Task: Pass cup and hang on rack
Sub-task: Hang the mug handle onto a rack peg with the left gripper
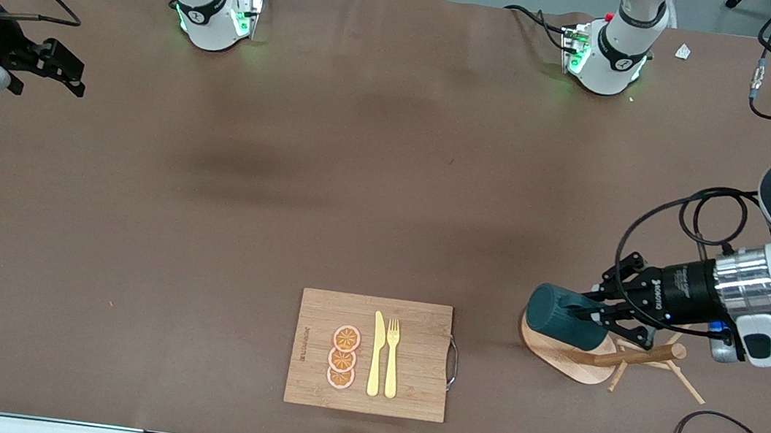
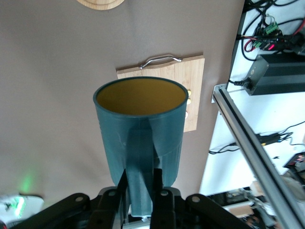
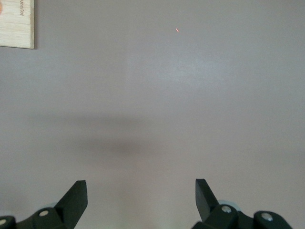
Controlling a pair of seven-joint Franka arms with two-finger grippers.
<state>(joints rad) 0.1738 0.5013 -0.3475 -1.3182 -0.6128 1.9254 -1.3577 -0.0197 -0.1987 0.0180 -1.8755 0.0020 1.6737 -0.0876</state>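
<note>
Gripping cup [image 1: 563, 317] (left tool [image 1: 583, 311]) over rack [image 1: 584, 362]

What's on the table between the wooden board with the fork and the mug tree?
Nothing. In the front view, only bare brown table separates the cutting board from the rack.

cup [image 1: 564, 319]: matt teal, smooth | rack [image 1: 563, 356]: pale bare wood | board [image 1: 410, 374]: grained bamboo, metal handle | surface [image 1: 285, 197]: matt brown cover, looked like cloth
</note>
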